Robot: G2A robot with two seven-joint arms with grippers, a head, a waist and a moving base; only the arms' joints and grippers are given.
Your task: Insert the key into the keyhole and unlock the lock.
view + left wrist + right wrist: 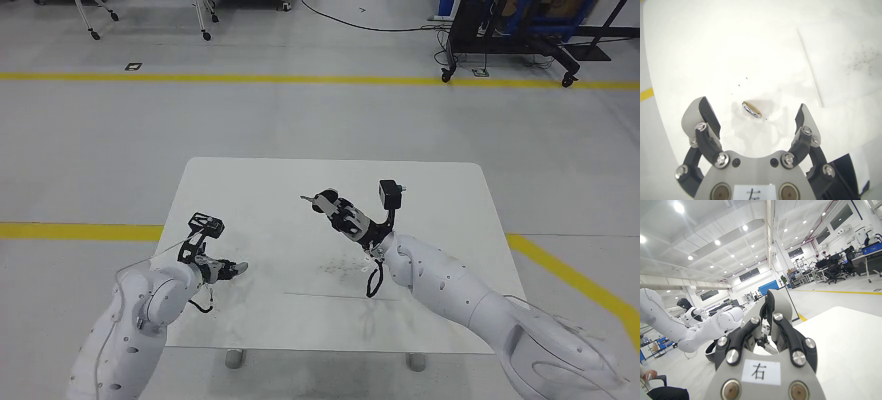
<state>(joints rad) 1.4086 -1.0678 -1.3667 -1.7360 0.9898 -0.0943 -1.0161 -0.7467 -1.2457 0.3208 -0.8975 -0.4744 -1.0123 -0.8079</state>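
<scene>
Small brass lock (752, 112) with a chrome shackle, lying on the white tabletop (715, 47), in the near-left part of it. In the left wrist view, placed right between the two fingers of the left pincer (753, 103) and touched by neither of them. Left pincer wide open, ribbed black pads (709, 115) facing each other, pointed down at the lock from above. Left arm bent at the elbow, coming in over the near-left edge of the tabletop. Key (305, 199), a thin grey piece, sticking out from the tip of the right pincer (320, 203), well apart from the lock and up in the air over the middle of the tabletop. Right pincer closed, fingers pressed almost together and gripping the key; in the right wrist view, key itself hidden between the pads. Right arm stretched from the near-right side toward the middle, wrist lifted, pincer pointing clearly upward and away toward the far-left side.
</scene>
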